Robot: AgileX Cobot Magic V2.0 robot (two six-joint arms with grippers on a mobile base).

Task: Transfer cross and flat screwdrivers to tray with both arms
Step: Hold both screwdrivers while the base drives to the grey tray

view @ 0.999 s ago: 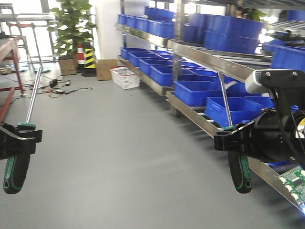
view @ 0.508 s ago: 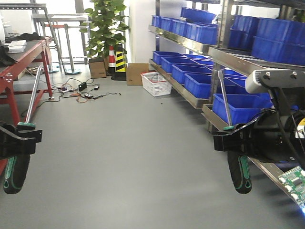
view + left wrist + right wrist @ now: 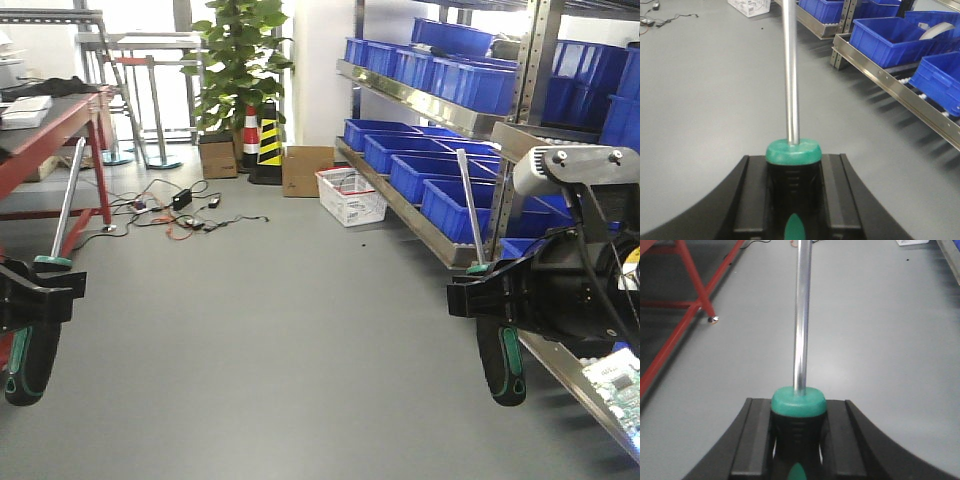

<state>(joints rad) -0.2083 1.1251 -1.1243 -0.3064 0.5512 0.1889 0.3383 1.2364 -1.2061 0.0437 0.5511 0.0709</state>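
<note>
Left screwdriver (image 3: 32,355), right screwdriver (image 3: 503,365), black handles, green inlays, thin steel shafts

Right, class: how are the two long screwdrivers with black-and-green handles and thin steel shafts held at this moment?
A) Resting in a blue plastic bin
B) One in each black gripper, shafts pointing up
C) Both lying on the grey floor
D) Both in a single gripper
B: the left gripper is shut on the left-hand screwdriver and the right gripper on the right-hand screwdriver, both shafts rising above the jaws.
</note>
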